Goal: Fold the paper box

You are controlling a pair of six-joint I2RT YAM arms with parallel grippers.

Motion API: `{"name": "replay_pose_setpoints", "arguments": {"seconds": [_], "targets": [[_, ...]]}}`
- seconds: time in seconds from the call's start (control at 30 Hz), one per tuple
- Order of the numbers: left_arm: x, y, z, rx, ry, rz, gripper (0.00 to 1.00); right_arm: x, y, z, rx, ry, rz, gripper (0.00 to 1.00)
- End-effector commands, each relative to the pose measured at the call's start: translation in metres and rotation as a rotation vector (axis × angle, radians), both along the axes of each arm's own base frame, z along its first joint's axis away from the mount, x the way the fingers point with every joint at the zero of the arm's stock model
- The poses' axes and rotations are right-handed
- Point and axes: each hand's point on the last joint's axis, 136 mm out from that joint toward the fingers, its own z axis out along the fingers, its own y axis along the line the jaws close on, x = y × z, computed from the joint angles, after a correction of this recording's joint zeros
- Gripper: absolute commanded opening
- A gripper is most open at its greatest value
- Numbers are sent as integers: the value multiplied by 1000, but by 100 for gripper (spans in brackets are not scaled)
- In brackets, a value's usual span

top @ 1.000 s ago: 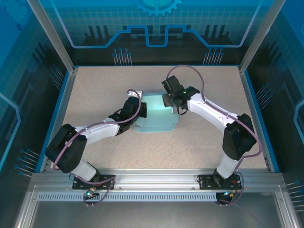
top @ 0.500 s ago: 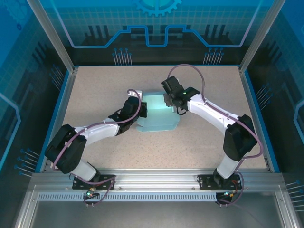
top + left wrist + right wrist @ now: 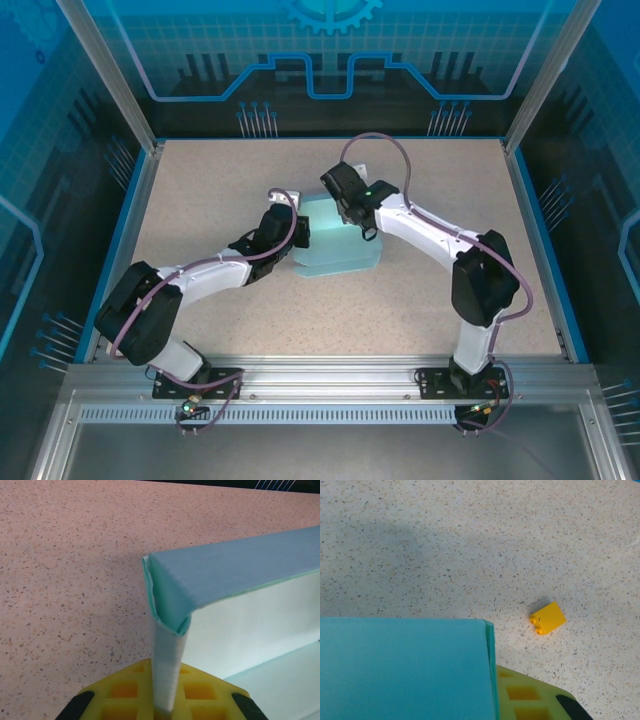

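The light blue-teal paper box [image 3: 342, 252] lies partly folded at mid-table between both arms. My left gripper [image 3: 299, 233] is at its left end. In the left wrist view that gripper [image 3: 166, 702] is shut on a thin upright flap of the paper box [image 3: 235, 565], pinched between the yellow fingers [image 3: 125, 692]. My right gripper [image 3: 338, 196] is at the box's far edge. In the right wrist view the right gripper [image 3: 493, 700] holds a raised teal panel of the paper box [image 3: 400, 670]. The panel's edge lies against one yellow-green finger [image 3: 530, 695] and hides the other finger.
A tiny orange brick [image 3: 548, 618] lies on the speckled tabletop [image 3: 200, 190] just beyond the right gripper. Blue walls and metal posts [image 3: 108, 80] ring the table. An aluminium rail [image 3: 320, 378] carries the arm bases at the near edge.
The right gripper has moved left along the box's far edge and closed its jaws on the panel. The left arm has kept its grip and not moved.
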Motion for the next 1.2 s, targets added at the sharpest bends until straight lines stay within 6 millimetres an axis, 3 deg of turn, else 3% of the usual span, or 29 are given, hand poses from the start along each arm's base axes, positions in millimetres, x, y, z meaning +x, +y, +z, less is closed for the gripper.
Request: {"name": "replay_pose_setpoints", "arguments": {"seconds": [0.0,0.27,0.57,0.9,1.17], "targets": [[-2,-2,13,6,-29,-24,6,3,-43,-6,-233,4,-91,11],[-2,-1,12,12,-27,-21,6,5,-58,-15,-327,31,-106,11],[-1,0,9,20,-19,-16,6,-2,-15,-3,-86,37,40,25],[0,2,6,39,-10,-6,6,-26,21,13,172,73,185,58],[2,6,3,47,-2,5,6,-39,35,37,282,72,290,65]]}}
